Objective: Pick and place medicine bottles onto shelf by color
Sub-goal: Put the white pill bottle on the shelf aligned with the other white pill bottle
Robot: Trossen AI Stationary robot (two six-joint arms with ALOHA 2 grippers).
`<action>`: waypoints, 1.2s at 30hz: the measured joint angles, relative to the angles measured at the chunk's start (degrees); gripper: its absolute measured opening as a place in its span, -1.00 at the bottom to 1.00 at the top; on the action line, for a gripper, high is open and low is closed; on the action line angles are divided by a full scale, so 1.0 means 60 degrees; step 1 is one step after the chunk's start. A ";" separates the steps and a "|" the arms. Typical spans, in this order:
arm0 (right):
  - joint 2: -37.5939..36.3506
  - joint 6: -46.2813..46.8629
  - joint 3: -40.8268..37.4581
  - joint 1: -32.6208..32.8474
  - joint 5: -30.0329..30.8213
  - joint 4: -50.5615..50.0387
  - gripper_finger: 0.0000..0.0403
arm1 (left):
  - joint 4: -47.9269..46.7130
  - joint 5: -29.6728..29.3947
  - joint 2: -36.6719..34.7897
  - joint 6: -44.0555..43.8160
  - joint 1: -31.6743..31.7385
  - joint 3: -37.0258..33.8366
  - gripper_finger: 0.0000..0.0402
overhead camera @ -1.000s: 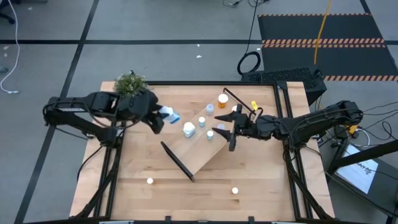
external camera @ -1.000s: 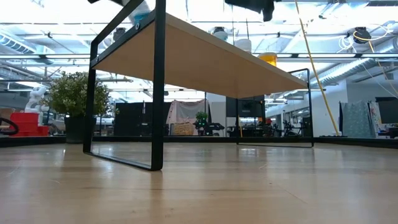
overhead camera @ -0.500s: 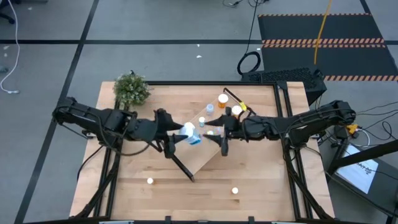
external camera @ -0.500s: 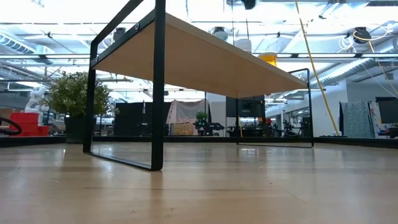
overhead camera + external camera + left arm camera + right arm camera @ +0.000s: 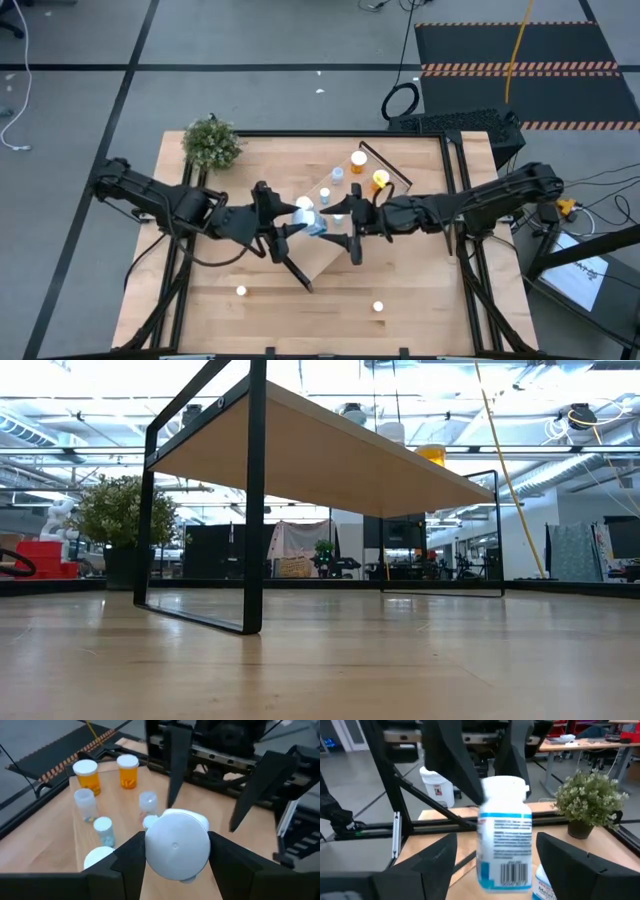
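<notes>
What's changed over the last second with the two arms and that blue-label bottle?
The left gripper carried the blue-label bottle from near the plant across to the middle of the shelf, still shut on it. The right gripper slid leftward along the shelf to meet it, its fingers opening to straddle the bottle. The orange bottles, the loose table bottles and the shelf stayed put.

It was a big open robotics lab: grey carpet tiles marked with black lines, a striped hazard mat, loose cables, ceiling ducts, and long desks beyond the wooden surface.
</notes>
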 joint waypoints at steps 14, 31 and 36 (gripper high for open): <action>0.0374 0.0072 -0.0011 -0.0169 -0.0231 -0.0182 -0.08 | 0.0838 0.0007 0.0531 0.0902 0.0110 0.0000 -0.01; 0.0281 0.0069 -0.0011 -0.0169 -0.1089 -0.0170 -0.16 | 0.1104 -0.0328 0.0602 0.3512 -0.0695 -0.0011 0.65; 0.0247 -0.0162 -0.0011 -0.0165 -0.1502 -0.0019 -0.16 | 0.1119 -0.0669 0.0586 0.3818 -0.1163 -0.0011 0.77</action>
